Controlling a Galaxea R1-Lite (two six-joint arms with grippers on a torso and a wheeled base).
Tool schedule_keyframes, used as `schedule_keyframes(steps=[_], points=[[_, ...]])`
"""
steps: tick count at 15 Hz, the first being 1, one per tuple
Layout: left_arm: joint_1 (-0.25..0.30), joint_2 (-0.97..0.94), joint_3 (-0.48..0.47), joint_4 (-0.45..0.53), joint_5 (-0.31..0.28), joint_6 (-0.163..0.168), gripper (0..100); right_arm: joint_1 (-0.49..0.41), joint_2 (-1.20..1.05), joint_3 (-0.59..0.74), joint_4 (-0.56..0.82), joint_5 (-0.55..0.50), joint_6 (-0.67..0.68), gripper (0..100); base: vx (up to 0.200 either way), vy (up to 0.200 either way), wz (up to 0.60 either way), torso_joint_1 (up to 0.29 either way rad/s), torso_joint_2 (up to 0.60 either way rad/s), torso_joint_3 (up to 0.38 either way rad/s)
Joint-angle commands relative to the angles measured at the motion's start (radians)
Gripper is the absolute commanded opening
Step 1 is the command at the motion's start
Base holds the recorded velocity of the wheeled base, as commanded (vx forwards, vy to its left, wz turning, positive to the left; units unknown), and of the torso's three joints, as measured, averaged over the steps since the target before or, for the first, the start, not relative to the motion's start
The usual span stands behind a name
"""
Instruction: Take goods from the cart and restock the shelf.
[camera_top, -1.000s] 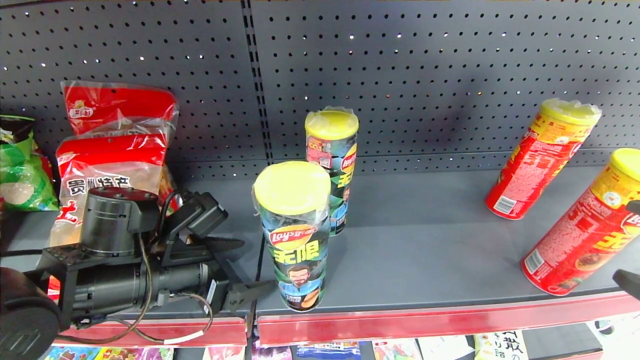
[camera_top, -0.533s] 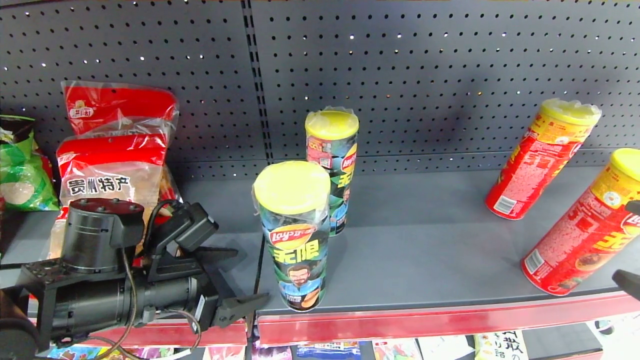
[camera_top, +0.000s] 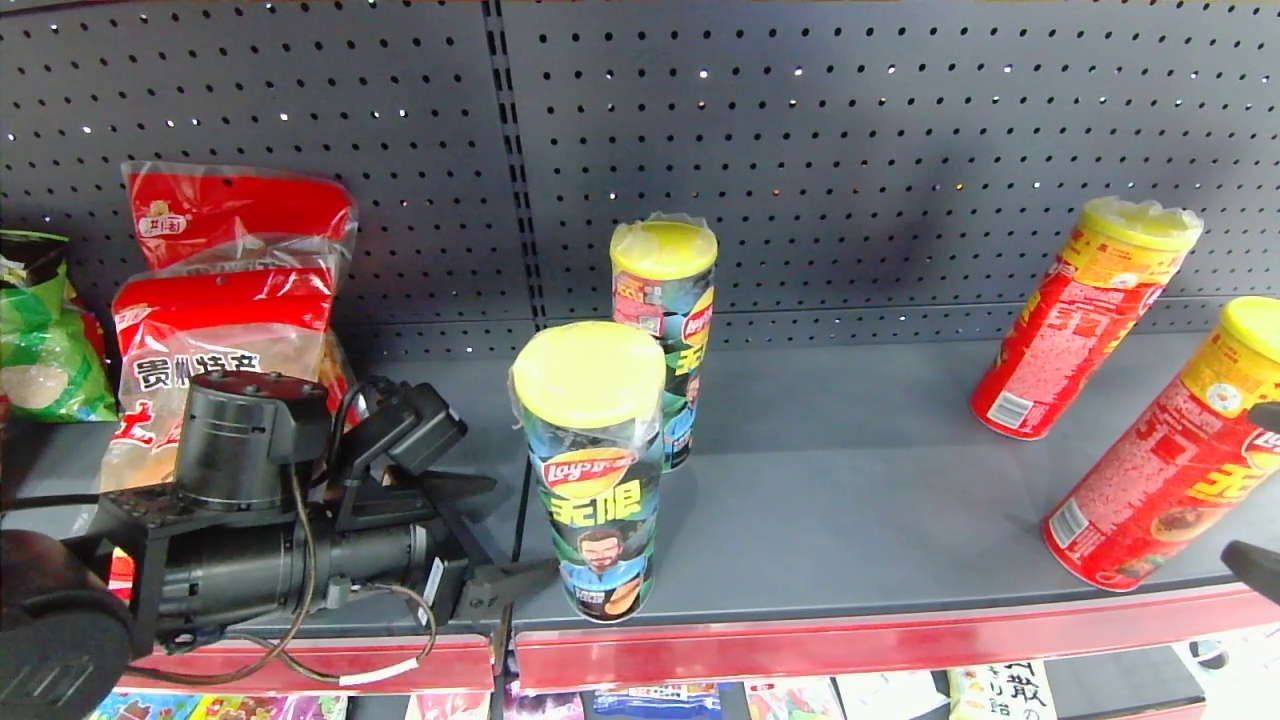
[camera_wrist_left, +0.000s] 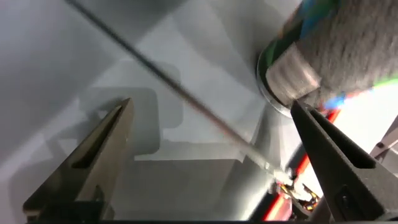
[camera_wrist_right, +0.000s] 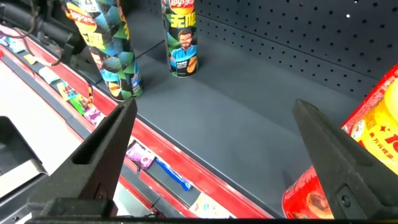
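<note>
Two green chip cans with yellow lids stand on the grey shelf (camera_top: 850, 480), one at the front (camera_top: 597, 470) and one behind it (camera_top: 663, 320). My left gripper (camera_top: 518, 530) is open, lying low just left of the front can, its near fingertip almost at the can's base. The left wrist view has that can (camera_wrist_left: 292, 68) beyond the open left gripper (camera_wrist_left: 211, 106). Two red chip cans (camera_top: 1085, 310) (camera_top: 1170, 460) stand at the right. My right gripper (camera_wrist_right: 214, 106) is open at the shelf's front, beside the nearer red can (camera_wrist_right: 367, 143).
Red snack bags (camera_top: 220, 330) and a green bag (camera_top: 45, 360) crowd the shelf's left end. A pegboard wall (camera_top: 850, 150) closes the back. A red rail (camera_top: 850, 640) runs along the front edge. Bare shelf lies between the green and red cans.
My left gripper dropped back toward the shelf's front edge, then came forward again to the front green can. That can has shifted slightly to the right.
</note>
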Motion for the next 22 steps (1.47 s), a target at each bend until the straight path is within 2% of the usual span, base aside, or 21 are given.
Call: schedule_keyframes(steps=[1, 6, 15, 22], points=[[-0.014, 0.022, -0.010, 0.000, -0.001, -0.001, 100, 0.000, 0.005, 0.001, -0.001, 0.001, 0.000, 100, 0.000, 0.000, 0.00, 0.000, 0.00, 0.000], [-0.046, 0.043, -0.014, 0.000, -0.001, -0.001, 100, 0.000, 0.003, -0.001, -0.001, 0.001, 0.026, 100, 0.000, 0.000, 0.00, 0.000, 0.00, 0.000], [-0.068, 0.091, -0.080, 0.000, 0.001, -0.001, 100, -0.001, 0.002, 0.002, -0.001, 0.001, 0.027, 100, 0.000, 0.000, 0.00, 0.000, 0.00, 0.000], [-0.075, 0.100, -0.088, 0.000, 0.004, -0.003, 100, 0.000, 0.002, 0.004, -0.001, 0.001, 0.027, 100, 0.000, 0.000, 0.00, 0.000, 0.00, 0.000]])
